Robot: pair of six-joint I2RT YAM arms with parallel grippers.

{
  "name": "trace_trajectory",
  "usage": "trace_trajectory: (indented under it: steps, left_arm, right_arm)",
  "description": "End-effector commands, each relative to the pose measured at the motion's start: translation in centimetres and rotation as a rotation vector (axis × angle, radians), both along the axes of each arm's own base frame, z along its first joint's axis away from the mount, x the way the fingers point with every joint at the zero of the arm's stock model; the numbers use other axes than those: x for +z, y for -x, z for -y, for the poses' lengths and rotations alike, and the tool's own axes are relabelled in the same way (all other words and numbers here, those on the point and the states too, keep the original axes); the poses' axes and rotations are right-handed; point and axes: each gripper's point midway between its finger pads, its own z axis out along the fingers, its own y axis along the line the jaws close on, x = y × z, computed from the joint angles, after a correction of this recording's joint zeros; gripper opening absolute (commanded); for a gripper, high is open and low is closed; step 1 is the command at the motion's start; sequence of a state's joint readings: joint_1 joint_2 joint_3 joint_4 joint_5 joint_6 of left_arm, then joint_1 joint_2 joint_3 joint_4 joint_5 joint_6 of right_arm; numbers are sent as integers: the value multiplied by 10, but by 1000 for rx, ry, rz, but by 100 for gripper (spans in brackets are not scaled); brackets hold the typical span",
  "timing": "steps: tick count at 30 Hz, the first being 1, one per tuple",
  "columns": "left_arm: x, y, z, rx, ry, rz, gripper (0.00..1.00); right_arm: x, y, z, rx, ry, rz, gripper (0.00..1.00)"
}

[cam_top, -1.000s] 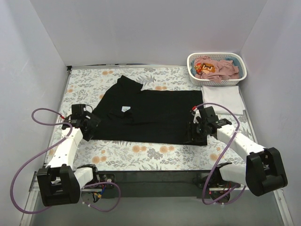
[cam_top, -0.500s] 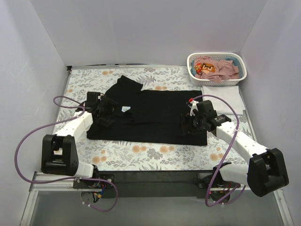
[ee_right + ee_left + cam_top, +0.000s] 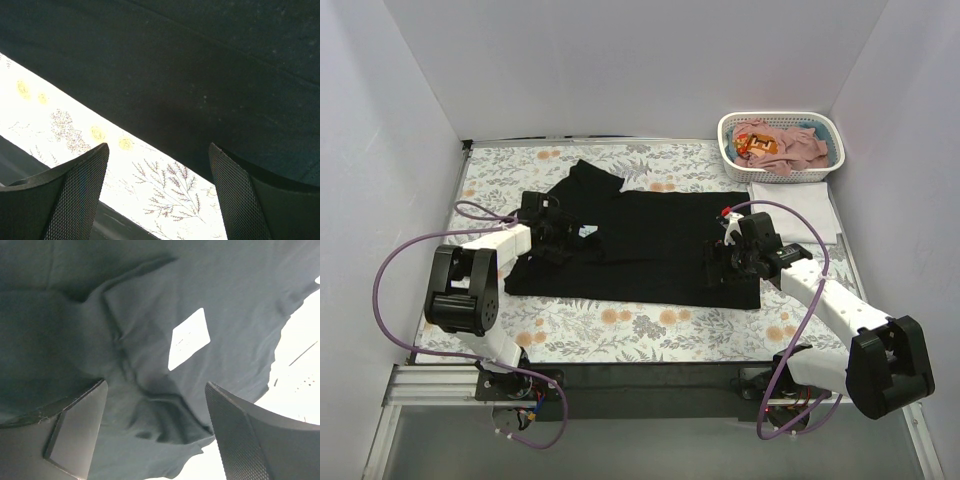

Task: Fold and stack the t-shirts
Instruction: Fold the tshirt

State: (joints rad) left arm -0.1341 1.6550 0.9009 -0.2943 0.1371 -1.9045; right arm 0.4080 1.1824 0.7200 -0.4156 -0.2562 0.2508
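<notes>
Top external view showed the job barely begun. The black t-shirt lay spread across the middle of the floral cloth, one sleeve pointing to the far left, with no clear fold made. A white t-shirt lay flat at the right, just near of the basket, and looked already folded. The pink t-shirts were heaped in the basket, so most of the work seemed to remain.

The left gripper hung spread wide over the collar area, the white neck label just beyond its fingers, gripping nothing. The right gripper was likewise parted and empty over the shirt's near hem at the right end.

That near hem ran roughly parallel to the table's near edge, with a bare band of cloth between. The shirt's right edge came near the white t-shirt, leaving little slack there. More open cloth lay far left around the sleeve, while walls closed in the left, right and far sides.
</notes>
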Motion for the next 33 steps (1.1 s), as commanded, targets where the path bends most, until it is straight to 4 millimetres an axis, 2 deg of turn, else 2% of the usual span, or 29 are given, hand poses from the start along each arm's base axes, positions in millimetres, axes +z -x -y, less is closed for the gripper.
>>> trace_trajectory:
  steps: [1, 9, 16, 20, 27, 32, 33]
  left_arm:
    - [17, -21, -1, 15, -23, 78, 77]
    - [21, -27, 2, 11, -21, 87, 75]
    - [5, -24, 5, 5, -30, 48, 74]
    - [6, -23, 11, -9, -29, 53, 74]
    - [12, -35, 11, -13, -55, 84, 68]
    - [26, -56, 16, -25, -57, 146, 66]
    - [21, -59, 15, -31, -65, 142, 66]
  right_arm:
    - [7, -9, -3, 16, -4, 49, 87]
    - [3, -8, -3, 20, 1, 41, 86]
    - [2, -9, -2, 18, 5, 45, 86]
    - [1, -7, -2, 19, 6, 41, 86]
    - [-1, -6, -2, 26, 8, 42, 86]
    - [-2, -6, -1, 28, 10, 41, 85]
    - [-1, -6, -1, 28, 9, 43, 85]
